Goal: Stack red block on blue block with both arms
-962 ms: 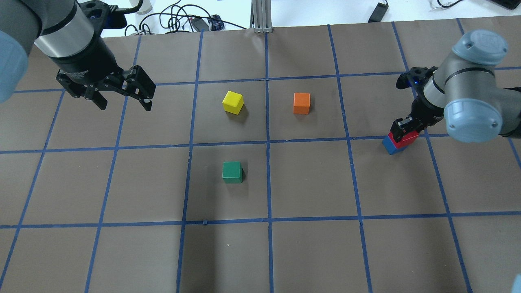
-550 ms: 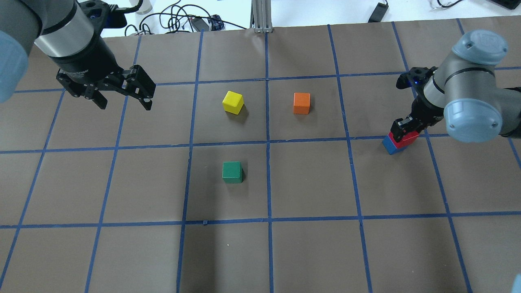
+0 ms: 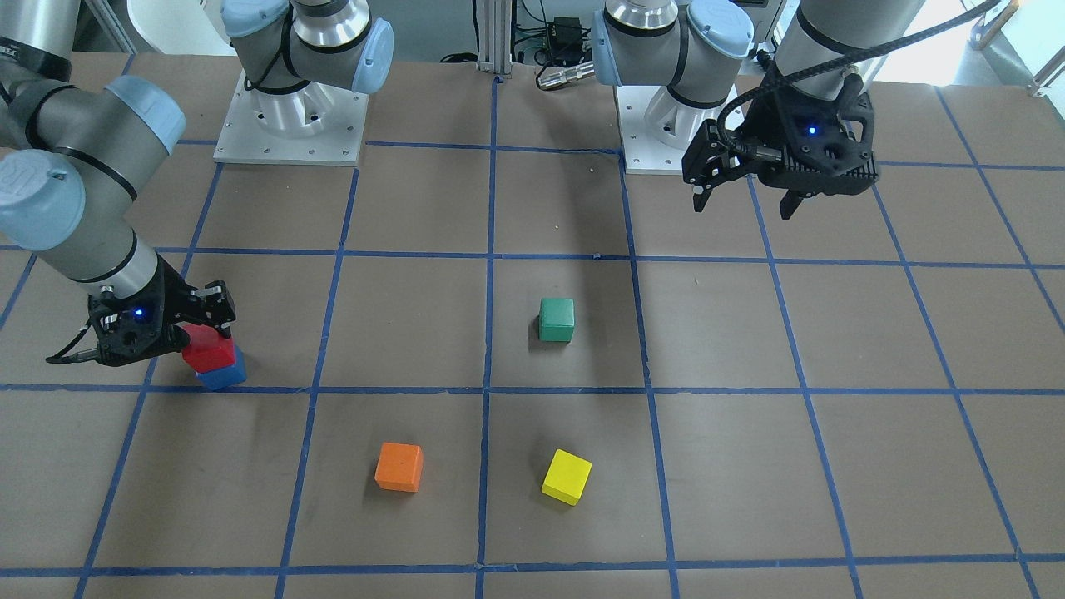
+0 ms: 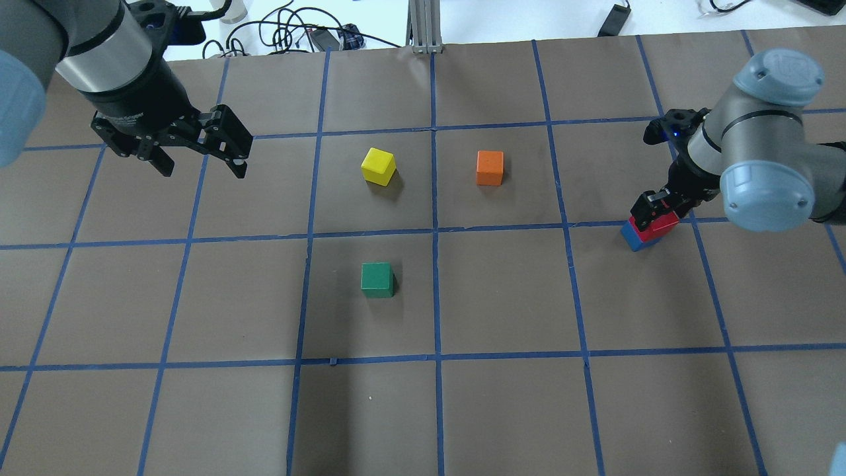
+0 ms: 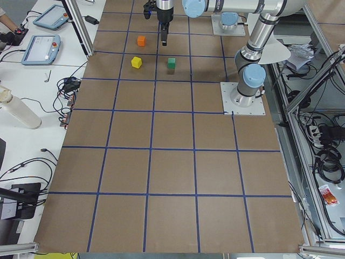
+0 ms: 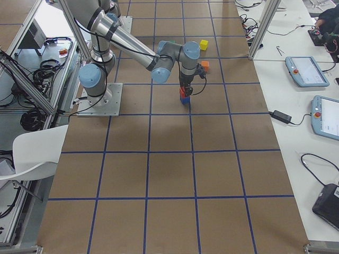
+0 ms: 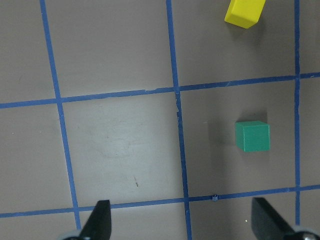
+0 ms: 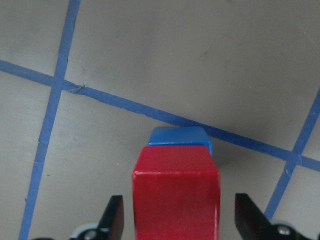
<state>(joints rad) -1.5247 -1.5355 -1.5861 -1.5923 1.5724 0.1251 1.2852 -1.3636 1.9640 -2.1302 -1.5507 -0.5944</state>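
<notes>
The black two-finger right gripper is seen low over the table, its jaws set either side of the small, matte, bright red block. In the right wrist view a narrow gap is seen between each of its fingers and the block's side faces, so the block is flanked rather than clamped and the grip is taken to be released. The red block is stacked on the small, matte blue block. It is turned slightly out of square with it, so that a blue edge and corner are left showing beyond the red one. The stack is placed on the robot's right side of the table, beside a crossing of the blue tape lines.

The black two-finger left gripper is held above the table on the robot's left, well apart from the stack. Its jaws are spread wide and nothing is held between them.

The table is covered in brown paper marked with a blue tape grid. Near its middle a green cube, a yellow cube and an orange cube are set singly, apart from one another and touched by neither gripper.
</notes>
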